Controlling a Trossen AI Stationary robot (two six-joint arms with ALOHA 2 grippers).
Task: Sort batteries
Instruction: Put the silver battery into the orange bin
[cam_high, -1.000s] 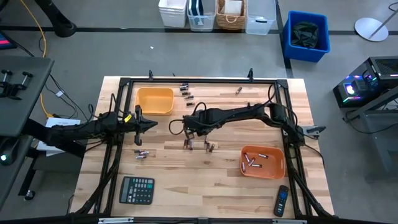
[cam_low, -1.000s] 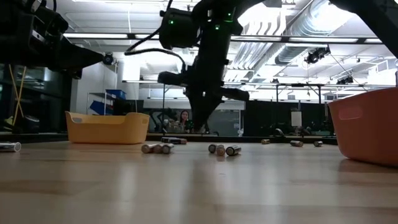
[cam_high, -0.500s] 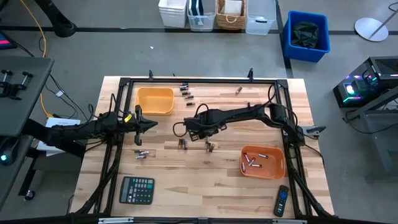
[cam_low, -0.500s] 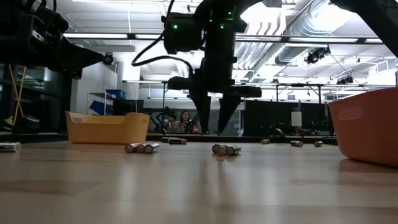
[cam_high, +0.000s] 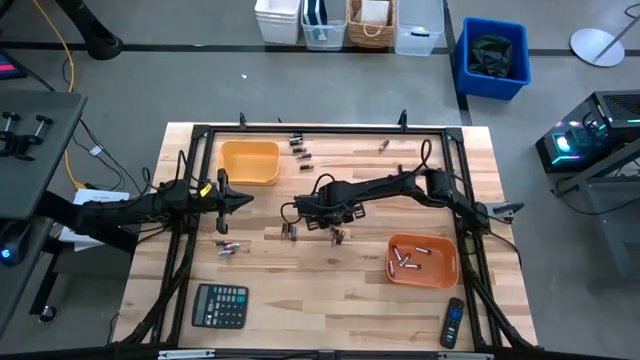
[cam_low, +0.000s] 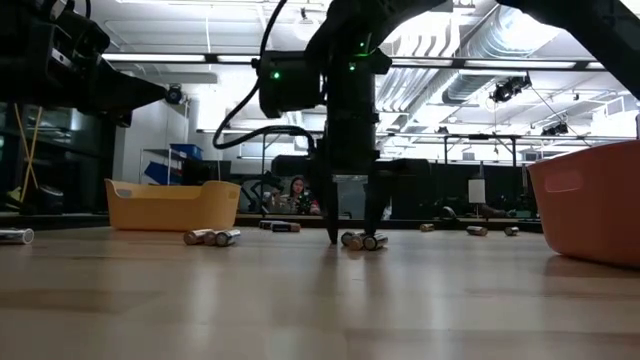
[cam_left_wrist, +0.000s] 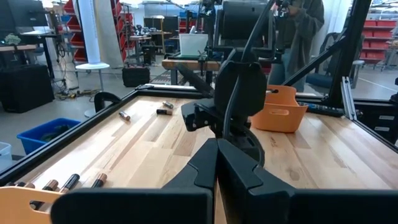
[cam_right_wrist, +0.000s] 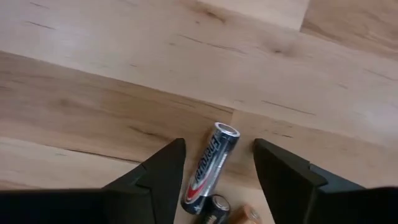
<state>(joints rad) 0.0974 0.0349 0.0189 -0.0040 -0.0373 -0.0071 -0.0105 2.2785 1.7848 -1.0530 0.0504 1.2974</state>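
Observation:
My right gripper (cam_right_wrist: 219, 144) stands open at the table's middle, fingers pointing down, fingertips low at the wood. A silvery battery (cam_right_wrist: 210, 167) lies between the fingers with a gap on each side. It belongs to a small cluster (cam_high: 337, 237) lying on the table. Another small cluster of batteries (cam_high: 289, 231) lies a little to the left, three farther left, and several (cam_high: 298, 148) near the far edge. My left gripper (cam_high: 245, 200) hovers shut over the table's left part, with nothing in it.
A yellow bin (cam_high: 249, 162) stands at the far left. An orange bin (cam_high: 440, 272) with several batteries inside stands at the near right. A black calculator (cam_high: 220, 306) and a remote control (cam_high: 453, 322) lie by the near edge. A person shows beyond the table (cam_left_wrist: 305, 25).
My right gripper has opened and gone down and a little toward the table's right, until its fingers stand on either side of a battery. The small cluster of batteries to its left has rolled farther toward the table's left.

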